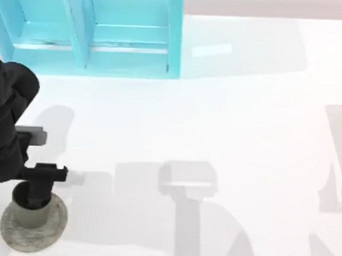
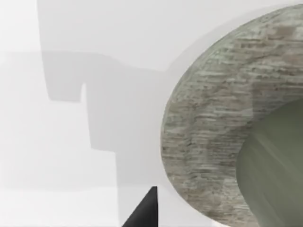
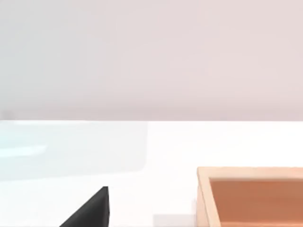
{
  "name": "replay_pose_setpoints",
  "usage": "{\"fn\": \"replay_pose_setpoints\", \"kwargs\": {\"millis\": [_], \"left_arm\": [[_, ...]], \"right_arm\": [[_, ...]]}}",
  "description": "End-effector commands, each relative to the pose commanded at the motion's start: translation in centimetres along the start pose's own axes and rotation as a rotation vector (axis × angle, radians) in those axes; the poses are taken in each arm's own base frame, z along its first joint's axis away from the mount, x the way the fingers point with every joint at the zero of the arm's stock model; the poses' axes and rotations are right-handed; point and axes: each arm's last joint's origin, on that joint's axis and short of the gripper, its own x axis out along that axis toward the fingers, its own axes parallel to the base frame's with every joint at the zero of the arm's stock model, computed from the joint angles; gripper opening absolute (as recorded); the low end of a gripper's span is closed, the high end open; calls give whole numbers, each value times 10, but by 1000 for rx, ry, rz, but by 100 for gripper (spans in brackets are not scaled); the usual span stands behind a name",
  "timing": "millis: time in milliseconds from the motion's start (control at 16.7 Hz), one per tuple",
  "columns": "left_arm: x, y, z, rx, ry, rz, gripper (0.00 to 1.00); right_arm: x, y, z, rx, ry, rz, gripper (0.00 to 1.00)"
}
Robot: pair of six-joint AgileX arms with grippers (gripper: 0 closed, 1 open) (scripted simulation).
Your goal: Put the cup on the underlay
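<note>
The cup [image 1: 30,213] stands on the underlay [image 1: 52,233] at the near left corner of the counter [image 1: 215,135], seen from above. It sits toward the disc's left and far side rather than at its centre, though woven mat shows on every side where the arm does not cover it. The left end effector [image 1: 38,192] is directly over the cup's mouth, its dark fingers reaching down into or around the rim. Whether those fingers are clamped on the cup or already let go I cannot tell, since the arm's own body hides the contact from above. In the left wrist view the cup's olive wall [image 2: 279,175] fills one corner, with the mat's speckled surface [image 2: 208,123] curving round it.

The placement itself looks done, so the main risk lies in the withdrawal. If the fingers have not fully parted from the rim when the arm lifts, the cup would probably ride up and tip, or drop back askew. A sideways drift during the lift could drag the cup toward the mat's edge, where part of its base might end on bare counter. The thin mat could also slide if the cup is pushed.

The right arm is parked off the top view's right side; its wrist camera shows an orange-lined wooden box [image 3: 251,198].
</note>
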Motion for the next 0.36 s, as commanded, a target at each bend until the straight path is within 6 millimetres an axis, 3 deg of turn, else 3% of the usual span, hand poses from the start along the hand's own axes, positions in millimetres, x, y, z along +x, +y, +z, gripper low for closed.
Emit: {"fn": "replay_pose_setpoints", "kwargs": {"millis": [360], "left_arm": [[0,0,0,0,0,0,100]], "right_arm": [[0,0,0,0,0,0,100]]}}
